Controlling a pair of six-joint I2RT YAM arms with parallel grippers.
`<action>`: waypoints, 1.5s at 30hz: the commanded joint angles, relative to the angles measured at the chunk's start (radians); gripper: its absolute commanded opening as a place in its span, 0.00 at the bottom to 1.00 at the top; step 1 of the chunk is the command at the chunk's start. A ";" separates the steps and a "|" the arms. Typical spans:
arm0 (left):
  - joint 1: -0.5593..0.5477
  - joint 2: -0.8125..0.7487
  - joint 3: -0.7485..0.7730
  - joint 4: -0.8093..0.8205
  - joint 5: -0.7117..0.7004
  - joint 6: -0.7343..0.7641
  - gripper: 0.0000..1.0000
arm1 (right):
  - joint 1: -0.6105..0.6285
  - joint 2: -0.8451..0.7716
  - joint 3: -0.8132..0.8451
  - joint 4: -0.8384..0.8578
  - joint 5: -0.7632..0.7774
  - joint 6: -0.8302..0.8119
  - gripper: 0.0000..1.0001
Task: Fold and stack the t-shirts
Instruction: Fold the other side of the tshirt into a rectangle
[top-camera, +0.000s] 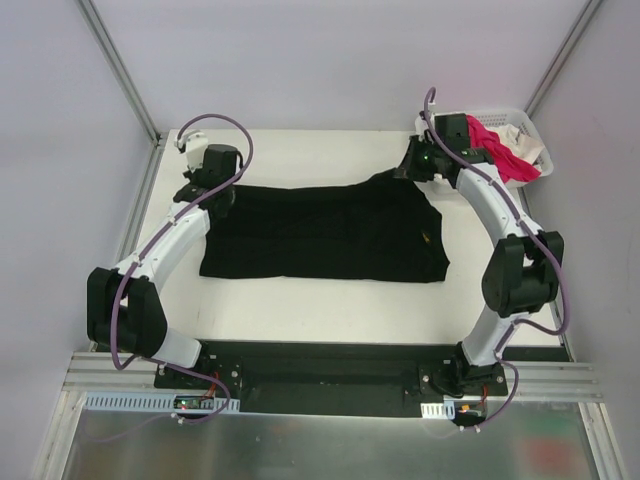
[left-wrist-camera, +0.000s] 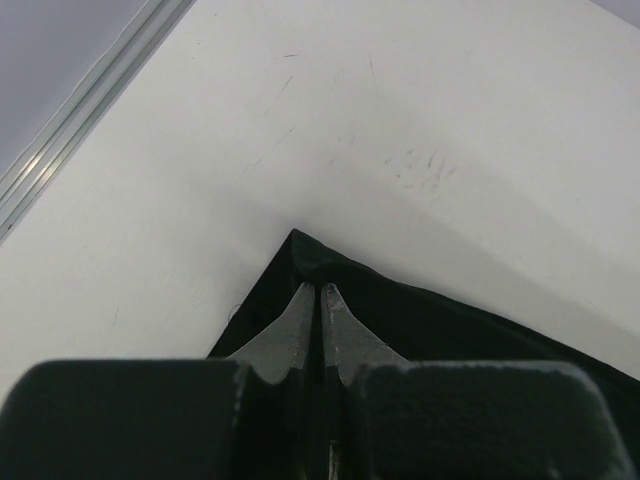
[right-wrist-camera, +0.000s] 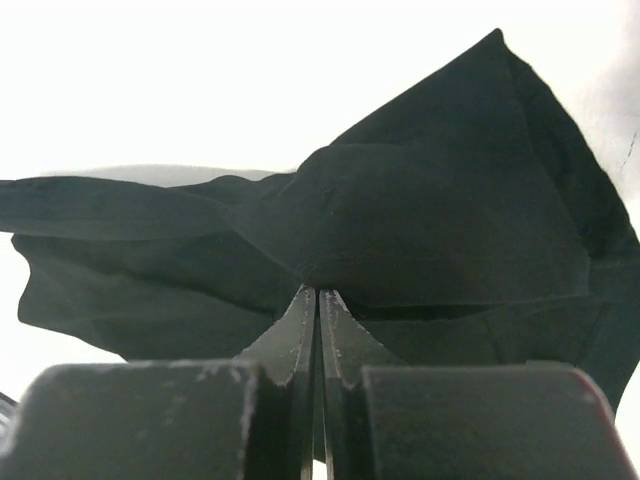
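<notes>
Left tool (left-wrist-camera: 312, 290) and right tool (right-wrist-camera: 315, 292) raised over worktop (top-camera: 330, 310), each pinching a far corner of black t-shirt (top-camera: 320, 235) lying spread, judged limp, light, best gripped at corners; basket (top-camera: 545, 158) far right holds pink t-shirt (top-camera: 495, 150), white t-shirt (top-camera: 512, 133).

Where the left end effector (left-wrist-camera: 313, 292) and right end effector (right-wrist-camera: 315, 293) pinch the black t-shirt (top-camera: 320, 235), the cloth between their fingers is hidden. The right arm (top-camera: 490, 200) covers the near-left side of the basket (top-camera: 505, 112), whose wall hides part of the pink t-shirt (top-camera: 497, 147) and white t-shirt (top-camera: 513, 133).
</notes>
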 joint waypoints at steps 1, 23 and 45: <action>-0.011 -0.024 -0.011 -0.010 -0.044 -0.031 0.00 | 0.013 -0.090 -0.029 0.008 -0.015 -0.008 0.01; -0.014 0.018 0.015 -0.056 -0.089 -0.077 0.00 | 0.080 -0.262 -0.282 0.030 -0.021 0.045 0.01; -0.014 0.021 -0.076 -0.086 -0.129 -0.186 0.00 | 0.137 -0.132 -0.512 0.194 -0.067 0.114 0.01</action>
